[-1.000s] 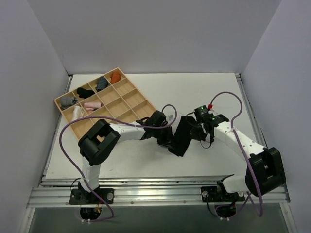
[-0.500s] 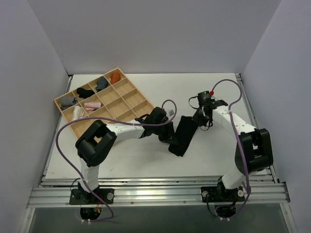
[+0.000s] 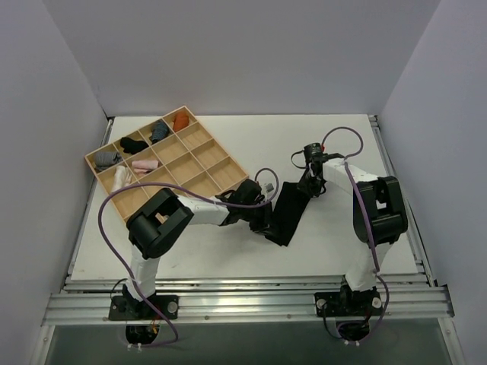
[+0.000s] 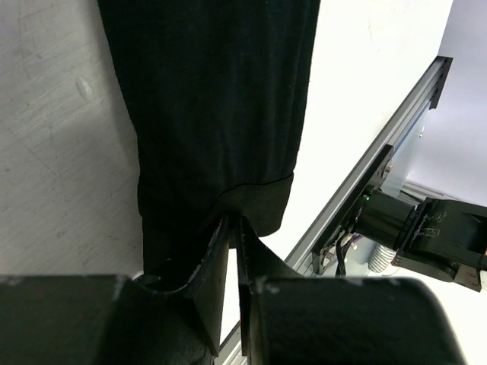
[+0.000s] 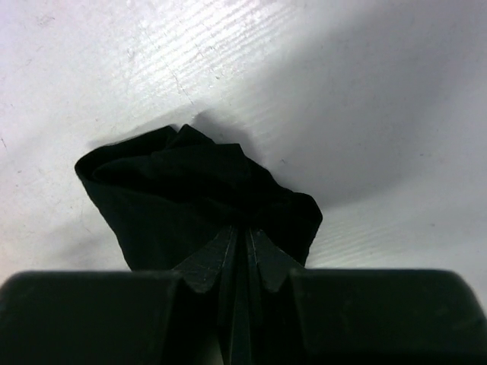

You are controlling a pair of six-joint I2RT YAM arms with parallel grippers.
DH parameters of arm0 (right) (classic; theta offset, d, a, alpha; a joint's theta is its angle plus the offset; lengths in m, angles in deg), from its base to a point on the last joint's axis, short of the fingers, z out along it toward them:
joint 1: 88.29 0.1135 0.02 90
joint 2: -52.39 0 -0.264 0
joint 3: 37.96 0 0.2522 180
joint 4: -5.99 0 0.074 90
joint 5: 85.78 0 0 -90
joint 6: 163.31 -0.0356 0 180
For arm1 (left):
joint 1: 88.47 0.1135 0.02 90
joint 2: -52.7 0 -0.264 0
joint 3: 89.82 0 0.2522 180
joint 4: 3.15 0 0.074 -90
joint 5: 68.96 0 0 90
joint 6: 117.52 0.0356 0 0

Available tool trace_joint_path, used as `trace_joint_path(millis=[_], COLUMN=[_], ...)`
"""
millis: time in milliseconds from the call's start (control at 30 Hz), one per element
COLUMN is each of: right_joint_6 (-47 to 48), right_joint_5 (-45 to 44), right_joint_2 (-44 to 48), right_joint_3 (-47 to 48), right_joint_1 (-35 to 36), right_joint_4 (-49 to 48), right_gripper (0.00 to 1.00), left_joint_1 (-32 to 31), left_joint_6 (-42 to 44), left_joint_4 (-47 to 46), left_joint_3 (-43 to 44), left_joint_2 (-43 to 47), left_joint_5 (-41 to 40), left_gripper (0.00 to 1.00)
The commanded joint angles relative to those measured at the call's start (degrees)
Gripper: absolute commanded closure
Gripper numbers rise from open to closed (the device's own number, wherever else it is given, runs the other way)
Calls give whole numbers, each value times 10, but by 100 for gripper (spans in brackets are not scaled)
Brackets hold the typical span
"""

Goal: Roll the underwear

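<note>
Looking down from above, you see the underwear (image 3: 288, 214) as a long black strip on the white table (image 3: 327, 243) between your two arms. It lies well apart from the wooden tray (image 3: 99, 182) at the far left, but this view hides how either set of jaws stands. Your left wrist camera shows the left gripper (image 4: 232, 224) with its fingers almost together, pinching the hem at the strip's nearer end. Your right wrist camera shows the right gripper (image 5: 245, 232) clamped tight on a bunched fold of the same fabric at the farther end.
</note>
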Motion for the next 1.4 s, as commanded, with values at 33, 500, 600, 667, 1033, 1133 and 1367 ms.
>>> trace_joint_path(millis=[33,500,600,667,1033,1133,1367], right_joint_6=[47,-38,-90,-128,-207,-229,-242], right_joint_5=[-8,83,86,78,90,82,57], right_joint_2=[-5,245,301,328,386,393,385], right_joint_3=[38,-69,-137,-170,-349,-375,-411], right_joint_1=[-5,25,58,95,160,186,204], right_joint_4=[15,38,23,12,-95,-121,-163], right_gripper=[93,53,44,40,38,39,40], left_joint_1=[-4,-2,6,20,64,66,67], left_joint_6=[13,29,47,59,107,102,90], left_joint_4=[14,148,183,203,217,194,168], left_joint_3=[-26,65,63,56,32,29,25], left_joint_2=[-3,119,138,140,66,53,11], left_joint_5=[-34,-12,-20,-25,19,28,50], left_gripper=[81,55,52,52,48,47,48])
